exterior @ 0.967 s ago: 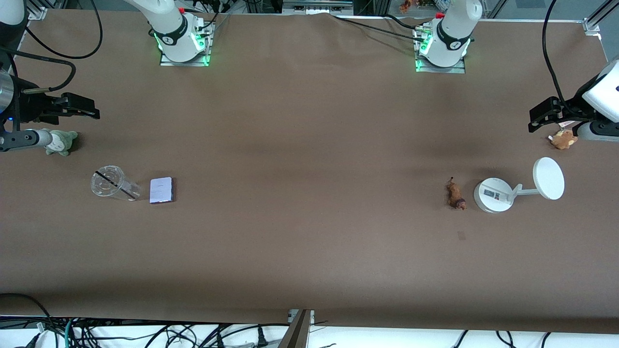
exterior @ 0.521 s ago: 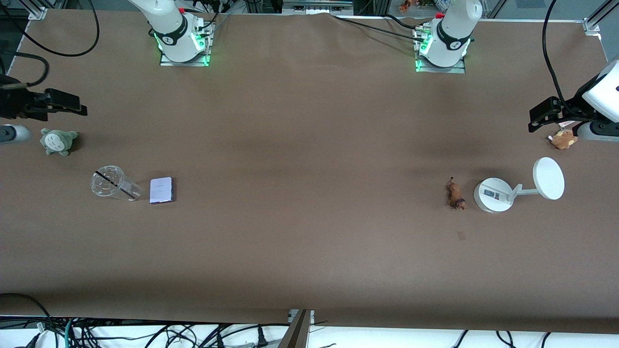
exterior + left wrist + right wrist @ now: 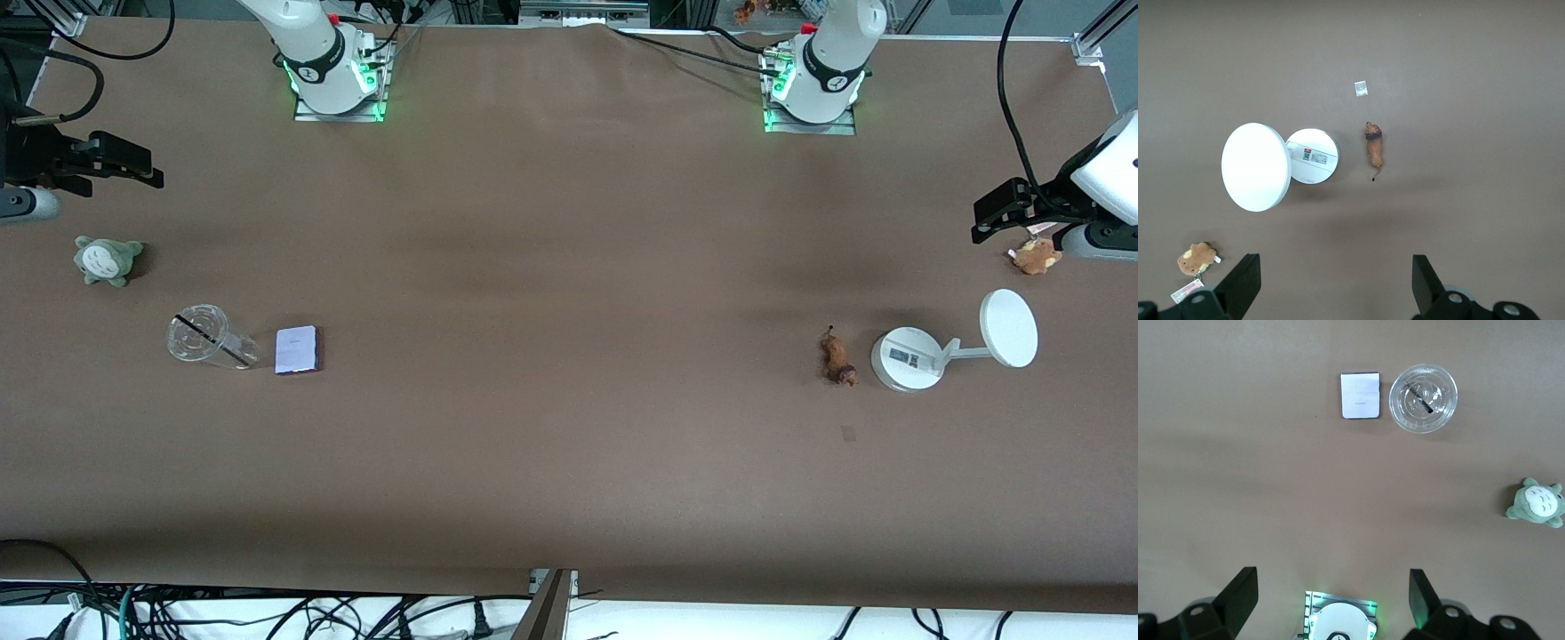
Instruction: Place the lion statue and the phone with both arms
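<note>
Lying low in the frame's right half, the lion statue (image 3: 837,357) sat just beside a white stand (image 3: 907,359); the phone (image 3: 296,349) lay beside a clear cup (image 3: 206,338). Both looked light and rigid: pinch the lion's body, the phone's edges. The left gripper (image 3: 1333,283) and right gripper (image 3: 1331,599) gaped wide, empty.

The reddish-brown lion statue (image 3: 837,356) (image 3: 1374,147) lies toward the left arm's end of the bench. The pale, dark-edged phone (image 3: 296,349) (image 3: 1360,395) lies flat toward the right arm's end.
</note>
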`<state>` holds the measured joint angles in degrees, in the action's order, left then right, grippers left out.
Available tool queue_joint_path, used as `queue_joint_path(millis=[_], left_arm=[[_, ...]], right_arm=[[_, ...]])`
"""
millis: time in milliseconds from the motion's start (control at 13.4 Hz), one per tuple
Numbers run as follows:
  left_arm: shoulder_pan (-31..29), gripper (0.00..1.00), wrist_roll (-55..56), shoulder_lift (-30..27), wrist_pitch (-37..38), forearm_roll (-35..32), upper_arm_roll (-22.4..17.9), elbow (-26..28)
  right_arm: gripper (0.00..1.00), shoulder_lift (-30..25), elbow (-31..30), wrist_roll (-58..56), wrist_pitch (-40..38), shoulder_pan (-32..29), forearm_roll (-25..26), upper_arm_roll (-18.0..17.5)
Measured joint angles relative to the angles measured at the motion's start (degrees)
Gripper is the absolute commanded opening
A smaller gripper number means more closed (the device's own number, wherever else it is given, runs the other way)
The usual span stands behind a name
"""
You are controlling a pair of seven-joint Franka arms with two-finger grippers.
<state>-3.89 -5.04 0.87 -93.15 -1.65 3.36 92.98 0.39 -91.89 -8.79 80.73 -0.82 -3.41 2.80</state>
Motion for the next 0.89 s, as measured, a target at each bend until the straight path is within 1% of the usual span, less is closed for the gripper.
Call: queue_joint_path(millis=[298, 893], left_arm=[[0.0, 1.0, 0.0, 0.0, 0.0, 0.0, 0.0, 0.0], [-0.01, 1.0, 0.0, 0.0, 0.18, 0.0, 0.0, 0.0]], right_arm=[[1.0, -0.86, -1.84, 0.0, 0.82, -2.14, 0.01, -1.3], [1.0, -1.05, -2.15, 0.0, 0.91, -2.19, 0.33, -2.3]])
